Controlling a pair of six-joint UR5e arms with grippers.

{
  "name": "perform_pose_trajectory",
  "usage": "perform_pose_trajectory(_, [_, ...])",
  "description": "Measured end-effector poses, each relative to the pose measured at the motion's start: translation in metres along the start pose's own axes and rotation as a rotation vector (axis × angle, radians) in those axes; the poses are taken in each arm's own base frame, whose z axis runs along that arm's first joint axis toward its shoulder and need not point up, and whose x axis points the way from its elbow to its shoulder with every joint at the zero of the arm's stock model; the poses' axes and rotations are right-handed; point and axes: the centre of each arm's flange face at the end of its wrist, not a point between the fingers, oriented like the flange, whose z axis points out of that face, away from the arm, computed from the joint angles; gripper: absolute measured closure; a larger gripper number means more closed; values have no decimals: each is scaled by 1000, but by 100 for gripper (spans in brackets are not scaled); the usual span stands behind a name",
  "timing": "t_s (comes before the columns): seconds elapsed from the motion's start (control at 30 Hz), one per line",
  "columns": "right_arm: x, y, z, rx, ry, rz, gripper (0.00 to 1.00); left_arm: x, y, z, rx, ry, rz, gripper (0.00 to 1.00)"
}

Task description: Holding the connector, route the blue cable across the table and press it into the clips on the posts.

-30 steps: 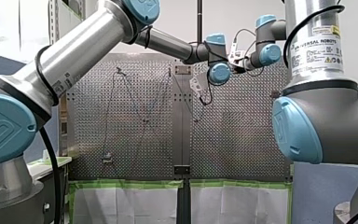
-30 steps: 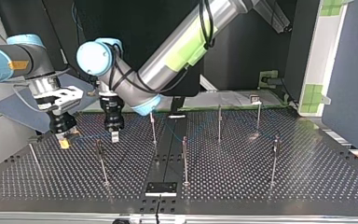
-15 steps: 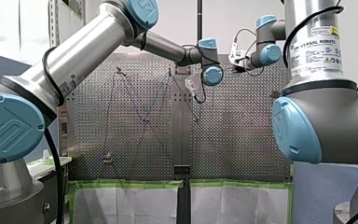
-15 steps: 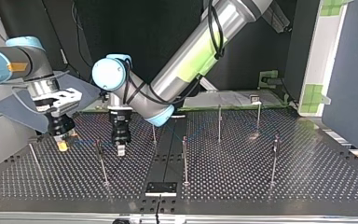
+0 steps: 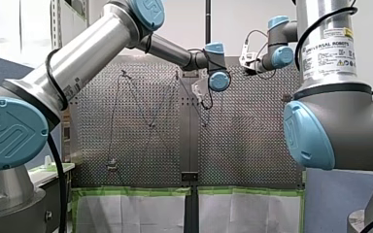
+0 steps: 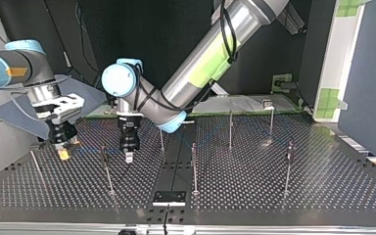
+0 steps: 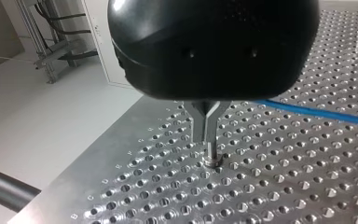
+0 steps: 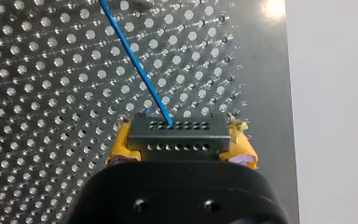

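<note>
Perforated metal table (image 6: 323, 191) spreads across the lower half of the top view. At its near edge, bottom centre of the frame, sits a small black plate (image 6: 169, 198). Just behind it stand three thin upright posts (image 6: 194, 169): one left of centre, one at centre, one toward the right.

Farther in, left of centre, my left gripper (image 6: 129, 158) points straight down beside the left-of-centre post. Its wrist view shows the two metal fingers (image 7: 209, 135) pressed together with nothing between them. Their tips are well above the table, around the height of the post tops. The blue cable (image 7: 317, 111) is stretched in the air above the table, running in behind the gripper body, apart from the fingers.

At about the same depth, at the frame's left, my right gripper (image 6: 64, 152) also points down. Its wrist view shows yellow pads (image 8: 121, 145) clamped on both ends of the black connector (image 8: 177, 137), a flat block with two rows of small holes, near the table's side edge. The cable leaves the connector's front face and runs straight ahead of the gripper over the table.

Behind the grippers more posts stand at upper centre and right. Beyond the table's far edge lie pale sheets (image 6: 245, 104) and a dark backdrop (image 6: 142, 29).
</note>
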Motion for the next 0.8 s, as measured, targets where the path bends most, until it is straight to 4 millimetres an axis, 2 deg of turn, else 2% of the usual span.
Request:
perform_pose_trajectory(0.03, [0,0,0,0,0,0,100,0,0,0,0,2,-1,78])
perform_pose_trajectory(0.1, [0,0,0,-1,0,0,100,1,0,-1,1,5,-3,59])
perform_pose_trajectory(0.13, [0,1,0,-2,0,0,100,1,0,-1,4,8,-3,59])
perform_pose_trajectory(0.17, [0,1,0,-1,0,0,100,2,-2,-3,10,12,-3,44])
perform_pose_trajectory(0.2, [-1,1,0,-1,-1,0,100,2,-3,-4,16,16,-3,33])
perform_pose_trajectory(0.23, [-1,1,0,-1,-1,0,100,3,-5,-5,23,20,-3,33])
perform_pose_trajectory(0.27, [-1,1,0,-1,-1,0,100,3,-6,-6,30,26,-3,16])
perform_pose_trajectory(0.3, [-1,1,0,-1,-1,0,100,4,-7,-7,34,30,-3,10])
perform_pose_trajectory(0.33, [-1,1,0,-1,-2,0,100,4,-7,-8,37,34,-3,10])
perform_pose_trajectory(0.37, [-1,1,0,-1,-1,-1,100,5,-8,-9,39,38,-2,0])
perform_pose_trajectory(0.8, [-1,1,0,-1,-3,-3,100,9,-4,-24,14,130,6,0])
